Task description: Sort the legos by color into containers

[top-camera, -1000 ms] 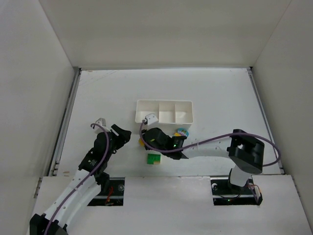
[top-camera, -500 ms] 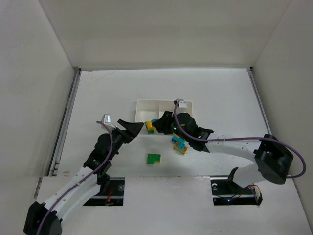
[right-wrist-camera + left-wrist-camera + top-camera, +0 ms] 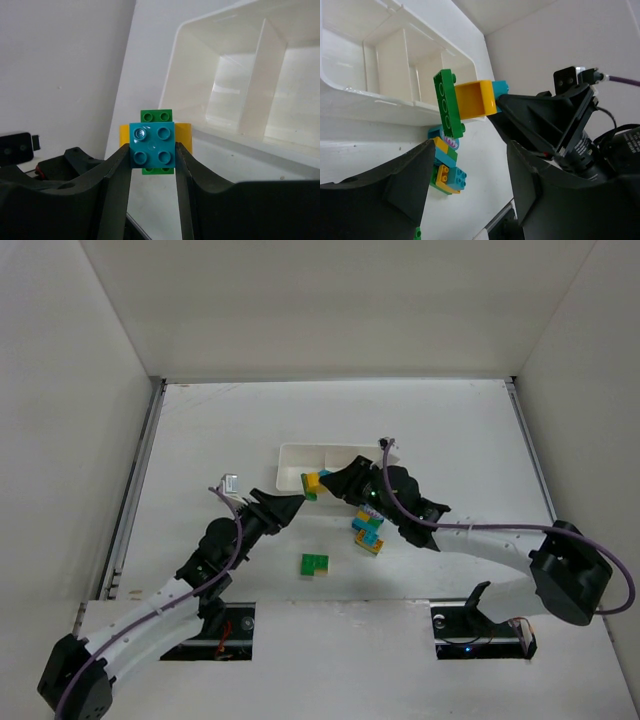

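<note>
The left gripper (image 3: 291,504) is hovering with fingers spread at 7 o'clock of the green-yellow-cyan lego clump (image 3: 312,483), which the right gripper (image 3: 152,150) is pinching by its cyan brick at 6 o'clock of the tray's (image 3: 290,455) left compartment.

The left arm (image 3: 150,612) and right arm (image 3: 490,538) wear white shells over black joints, each trailed by a purple cable (image 3: 620,79). The right gripper (image 3: 152,152) has matte black wedge-shaped jaws, white lettering (image 3: 581,146) on its body and a green light (image 3: 371,493).
</note>
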Controlling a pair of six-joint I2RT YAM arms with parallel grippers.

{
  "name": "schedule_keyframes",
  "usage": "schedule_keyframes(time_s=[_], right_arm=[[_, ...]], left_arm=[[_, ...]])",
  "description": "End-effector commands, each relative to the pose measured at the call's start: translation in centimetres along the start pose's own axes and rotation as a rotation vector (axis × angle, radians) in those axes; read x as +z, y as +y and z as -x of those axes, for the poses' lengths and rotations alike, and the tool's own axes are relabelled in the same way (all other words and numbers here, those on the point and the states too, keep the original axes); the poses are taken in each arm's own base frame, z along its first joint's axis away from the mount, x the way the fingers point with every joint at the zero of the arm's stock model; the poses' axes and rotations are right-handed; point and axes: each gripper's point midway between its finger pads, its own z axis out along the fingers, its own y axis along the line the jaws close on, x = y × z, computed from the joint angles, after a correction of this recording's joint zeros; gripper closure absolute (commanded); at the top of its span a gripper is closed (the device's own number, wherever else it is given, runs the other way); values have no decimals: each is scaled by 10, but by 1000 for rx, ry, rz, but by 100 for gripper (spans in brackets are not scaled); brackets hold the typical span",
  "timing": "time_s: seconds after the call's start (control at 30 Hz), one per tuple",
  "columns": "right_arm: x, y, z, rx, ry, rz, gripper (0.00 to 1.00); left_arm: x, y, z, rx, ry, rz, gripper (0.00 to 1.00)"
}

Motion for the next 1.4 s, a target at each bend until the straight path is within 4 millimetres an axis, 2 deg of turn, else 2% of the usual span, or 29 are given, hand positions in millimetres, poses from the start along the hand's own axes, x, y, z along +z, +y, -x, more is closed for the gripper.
schedule_keyframes(time_s=[0.0,0.13,0.33,0.7,1.0,1.17,1.37], right_arm=[[-5,27,18,47,-53,94,75],[-9,33,23,63,-62,110,74],[-14,31,23,64,-65,112,74],[-21,22,18,80,-55,104,74],[-27,26,22,87,-57,124,74],[-29,28,25,89,-61,128,74],[-37,21,37,92,-86,126,74]], left_arm=[[3,-15,3,61,-17,-42,45],[11,-16,-7,133,18,-22,47],[18,-27,-8,227,0,-17,49],[30,-27,-12,346,-7,13,68],[37,-35,-21,382,21,-4,76],[39,-37,-21,406,24,-1,89],[34,-25,-17,427,19,30,94]])
